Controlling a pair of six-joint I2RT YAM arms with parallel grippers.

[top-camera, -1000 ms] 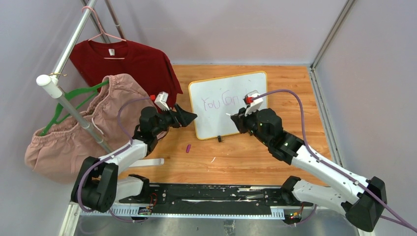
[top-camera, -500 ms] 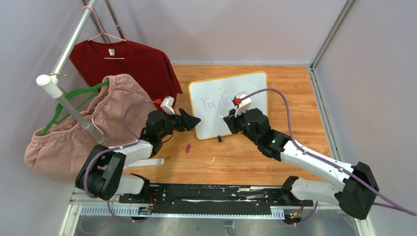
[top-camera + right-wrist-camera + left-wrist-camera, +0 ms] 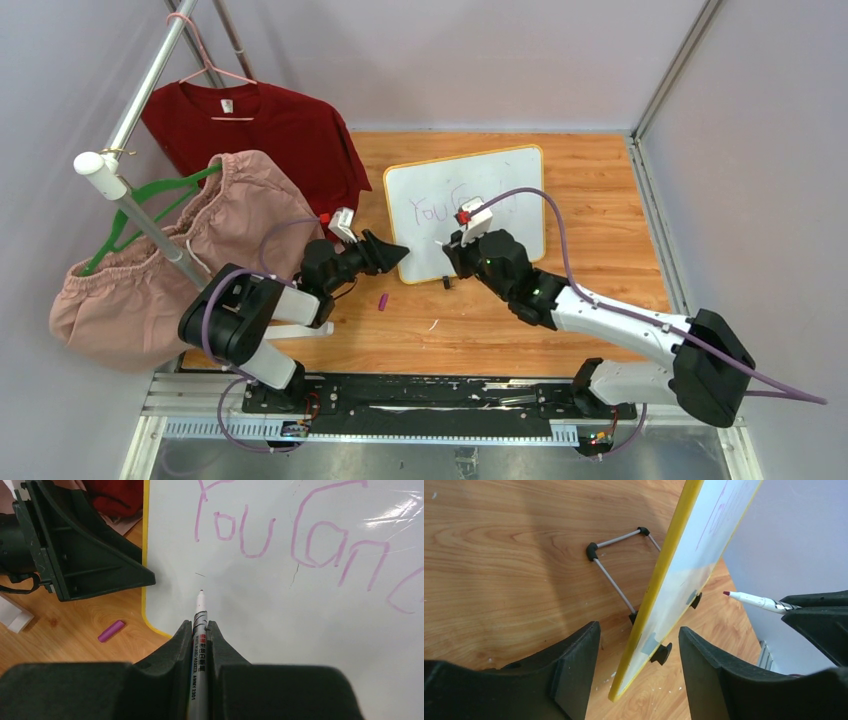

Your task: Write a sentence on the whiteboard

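Whiteboard (image 3: 515,172) propped on the bench (image 3: 600,180), marker (image 3: 200,622) poised at its face.
From above, the left claw (image 3: 395,252) is at the board's left edge and the right claw (image 3: 452,247) is before its lower left. The left wrist view shows released fingers straddling the yellow frame without touching it. In the right wrist view the claw is clenched on the marker, its tip below the purple sentence (image 3: 300,535).

We see pale lilac walls (image 3: 480,60) around a wooden bench (image 3: 600,190) at mid frame. At upper left a metal rack (image 3: 140,212) carries a red T-shirt (image 3: 260,130) and a pink garment (image 3: 130,290).
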